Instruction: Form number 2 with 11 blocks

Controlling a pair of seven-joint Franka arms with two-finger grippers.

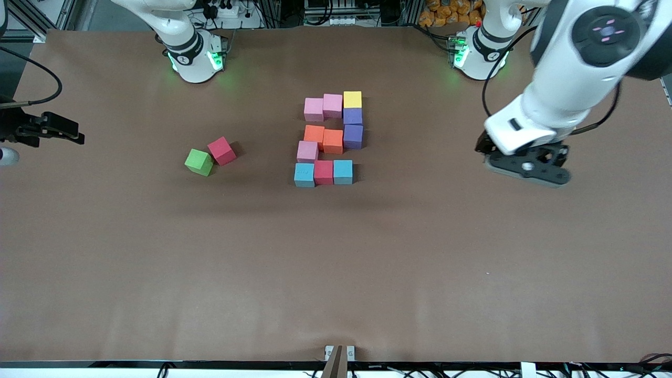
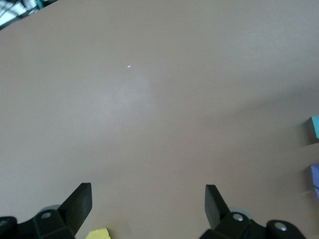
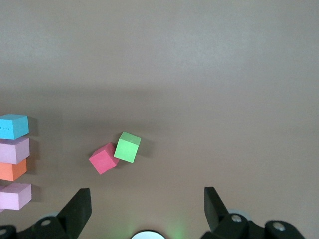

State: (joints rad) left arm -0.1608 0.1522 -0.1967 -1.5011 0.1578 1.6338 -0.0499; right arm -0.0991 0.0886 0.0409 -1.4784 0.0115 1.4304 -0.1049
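Note:
Eleven blocks lie together mid-table in a 2 shape: pink (image 1: 314, 109), pink (image 1: 332, 105), yellow (image 1: 352, 99), purple (image 1: 352, 116), purple (image 1: 353, 136), orange (image 1: 333, 141), orange (image 1: 314, 135), pink (image 1: 307, 151), light blue (image 1: 304, 175), red (image 1: 323, 171), light blue (image 1: 343, 171). My left gripper (image 1: 525, 169) (image 2: 147, 188) hangs open and empty over the table near a yellow block toward the left arm's end. My right gripper (image 3: 147, 191) is open and empty, high over its own arm's end of the table, at the left edge of the front view.
A loose red cube (image 1: 221, 150) (image 3: 103, 158) and a green cube (image 1: 199, 161) (image 3: 127, 147) touch each other toward the right arm's end. My right gripper (image 1: 50, 128) juts in at that end's table edge.

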